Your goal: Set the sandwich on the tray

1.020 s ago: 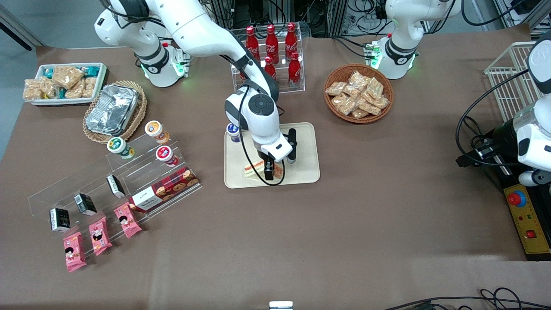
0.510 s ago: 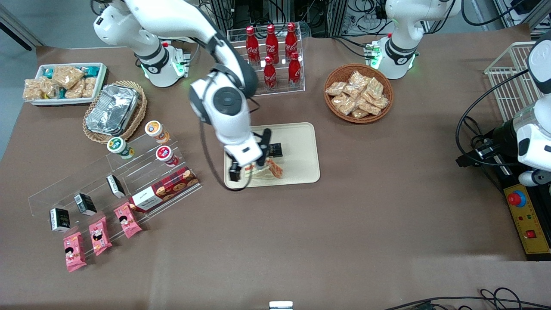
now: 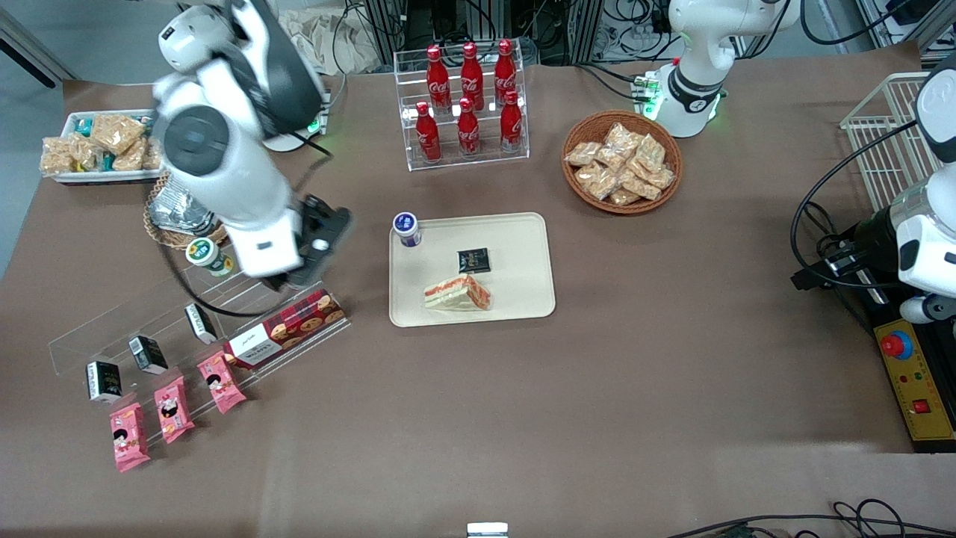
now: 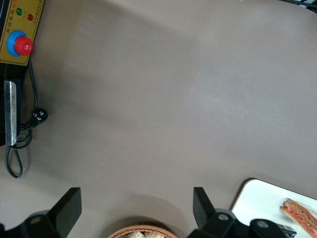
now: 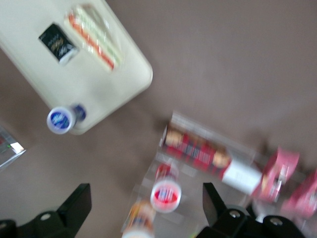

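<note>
The gripper [image 3: 317, 250] has let go of the clear-wrapped triangular sandwich [image 3: 457, 292] — now lying on the flat beige rectangular tray [image 3: 523, 254] — and swung, fingers spread, toward the working arm's end.

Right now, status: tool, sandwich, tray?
Tool open, empty, above the clear display rack. Sandwich lying on tray, released. Nothing in the way.

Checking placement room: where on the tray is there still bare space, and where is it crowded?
The tray is bare toward the parked arm's end, beside the sandwich and black packet. It is tighter near the blue-lidded cup. The gripper hangs open above the crowded clear rack.
</note>
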Available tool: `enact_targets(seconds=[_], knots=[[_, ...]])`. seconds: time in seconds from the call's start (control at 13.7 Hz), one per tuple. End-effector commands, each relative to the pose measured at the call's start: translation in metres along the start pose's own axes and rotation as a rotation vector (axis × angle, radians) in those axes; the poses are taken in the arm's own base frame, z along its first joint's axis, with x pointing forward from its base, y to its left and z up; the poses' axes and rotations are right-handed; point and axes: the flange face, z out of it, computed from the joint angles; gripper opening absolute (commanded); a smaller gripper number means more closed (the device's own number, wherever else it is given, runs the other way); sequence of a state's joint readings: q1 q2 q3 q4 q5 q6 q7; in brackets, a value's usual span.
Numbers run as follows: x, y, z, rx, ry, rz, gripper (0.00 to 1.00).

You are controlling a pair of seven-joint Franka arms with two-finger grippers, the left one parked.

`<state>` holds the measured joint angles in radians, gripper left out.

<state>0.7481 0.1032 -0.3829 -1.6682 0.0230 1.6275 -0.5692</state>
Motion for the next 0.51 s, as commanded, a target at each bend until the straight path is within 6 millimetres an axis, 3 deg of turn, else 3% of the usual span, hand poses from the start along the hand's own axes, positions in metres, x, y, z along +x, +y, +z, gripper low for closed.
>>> enact_targets(seconds=[0.0, 0.22, 0.44], knots=[[-0.037, -0.007, -0.015, 0.033, -0.073, 0.154, 1.0], [-0.074, -0.002, -0.051, 0.041, -0.029, 0.424, 1.0], [-0.096, 0.01, -0.068, 0.031, 0.007, 0.559, 1.0]])
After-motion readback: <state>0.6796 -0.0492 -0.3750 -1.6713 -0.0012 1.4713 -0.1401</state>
